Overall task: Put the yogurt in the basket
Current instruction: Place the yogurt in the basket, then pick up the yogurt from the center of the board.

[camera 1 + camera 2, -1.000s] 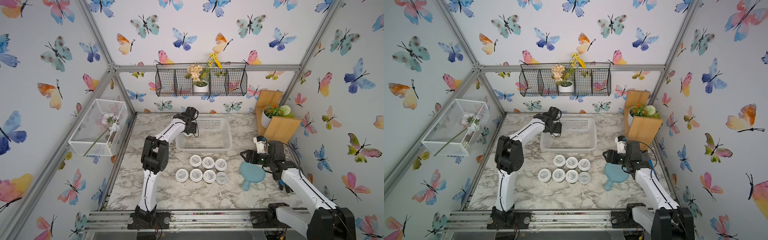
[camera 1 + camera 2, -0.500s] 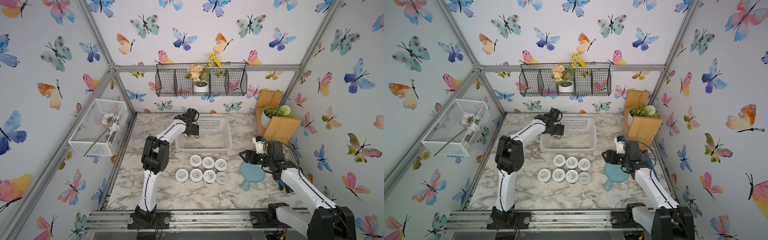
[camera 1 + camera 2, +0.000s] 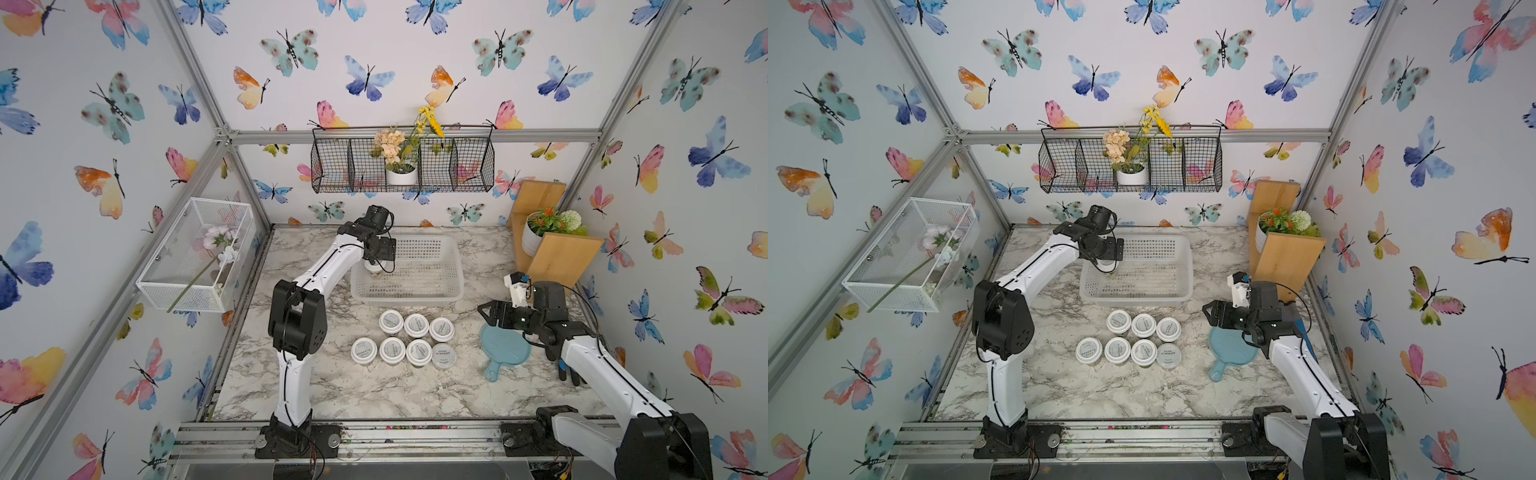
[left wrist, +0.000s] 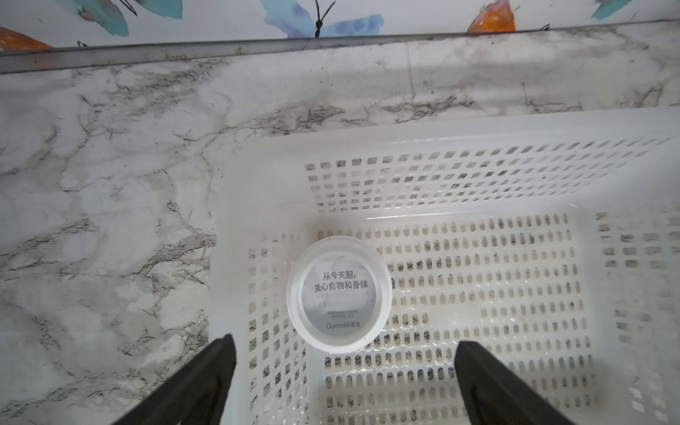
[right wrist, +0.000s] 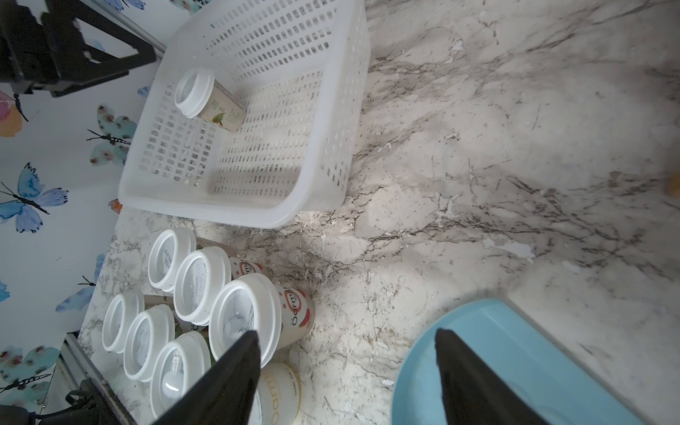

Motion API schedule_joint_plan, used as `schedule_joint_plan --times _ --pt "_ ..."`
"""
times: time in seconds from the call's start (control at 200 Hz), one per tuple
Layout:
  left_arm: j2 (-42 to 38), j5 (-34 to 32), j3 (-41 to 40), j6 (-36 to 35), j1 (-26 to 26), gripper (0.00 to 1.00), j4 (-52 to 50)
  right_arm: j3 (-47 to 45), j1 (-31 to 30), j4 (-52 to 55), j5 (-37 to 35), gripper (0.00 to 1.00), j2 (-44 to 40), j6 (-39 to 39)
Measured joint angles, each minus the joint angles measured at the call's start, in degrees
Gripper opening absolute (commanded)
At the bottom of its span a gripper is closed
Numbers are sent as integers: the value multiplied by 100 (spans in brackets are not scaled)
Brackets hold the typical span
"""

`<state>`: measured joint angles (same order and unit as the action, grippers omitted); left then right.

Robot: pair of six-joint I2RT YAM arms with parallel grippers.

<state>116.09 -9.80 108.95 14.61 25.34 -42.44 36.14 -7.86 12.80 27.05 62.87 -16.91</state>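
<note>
Left gripper: jaws fully apart, empty, above the yogurt jar standing in the basket corner, lower centre of frame. Lift straight up, clearing the jar. Right gripper: half parted, empty, beside seven table jars.

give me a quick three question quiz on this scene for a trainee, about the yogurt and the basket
1. How many yogurt jars stand on the table, outside the basket?
2. True or false: the left gripper is shut on the jar in the basket.
3. What lies on the table nearest the right gripper? A: the blue paddle-shaped board. B: a white wire-mesh box. C: a potted plant.
Key: 1: seven. 2: false, its jaws stand open and the jar stands free. 3: A.
</note>
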Motion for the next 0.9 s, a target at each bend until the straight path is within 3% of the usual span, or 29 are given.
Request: schedule_joint_plan --times 0.09,0.19,0.365,0.606,0.901 --pt "-393 -4 -66 22 107 100 -76 0 0 2 0 76 -7 0" --pt "-938 -28 -424 59 304 92 -120 0 0 2 0 75 -15 0" --pt "-1978 -81 -1429 168 852 90 -181 0 -7 2 0 74 -15 0" --pt "-2822 -210 -2739 487 1600 88 -319 0 -11 0 0 73 -17 0" --pt "-3460 -214 -3864 844 1716 84 -225 0 -28 0 0 73 -20 0"
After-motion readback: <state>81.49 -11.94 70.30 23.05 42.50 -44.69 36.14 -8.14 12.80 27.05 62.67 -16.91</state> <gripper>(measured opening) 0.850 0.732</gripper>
